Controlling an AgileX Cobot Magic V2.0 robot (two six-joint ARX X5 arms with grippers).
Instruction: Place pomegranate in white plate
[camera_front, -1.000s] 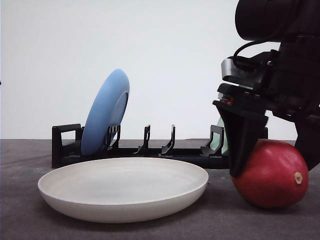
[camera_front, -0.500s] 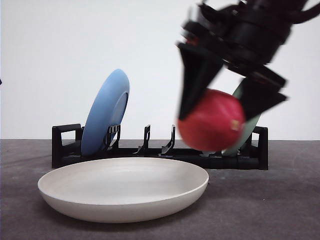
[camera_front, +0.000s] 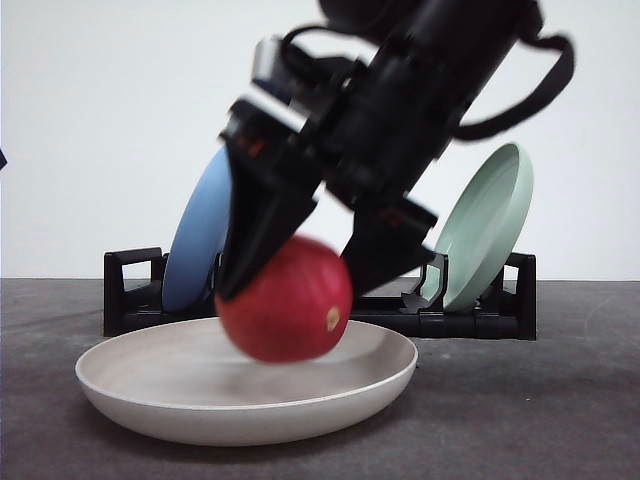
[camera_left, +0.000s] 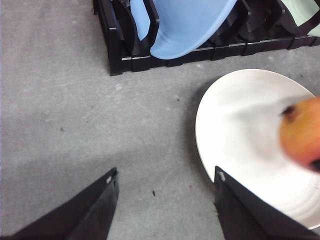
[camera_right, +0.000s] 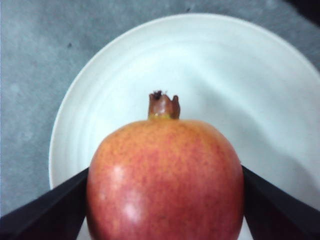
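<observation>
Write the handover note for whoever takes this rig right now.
Right gripper: shut on the pomegranate, held over the white plate.
Left gripper: open, holding nothing, above the grey table beside the plate.
Done: fruit picked up and carried above the plate.
Left: lower it, open the jaws, back the arm away.

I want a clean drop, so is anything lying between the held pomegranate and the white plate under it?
Nothing visible. The right gripper holds the pomegranate directly over the white plate, whose bare surface shows under the fruit in the right wrist view. The dish rack stands behind the plate, out of the path.
</observation>
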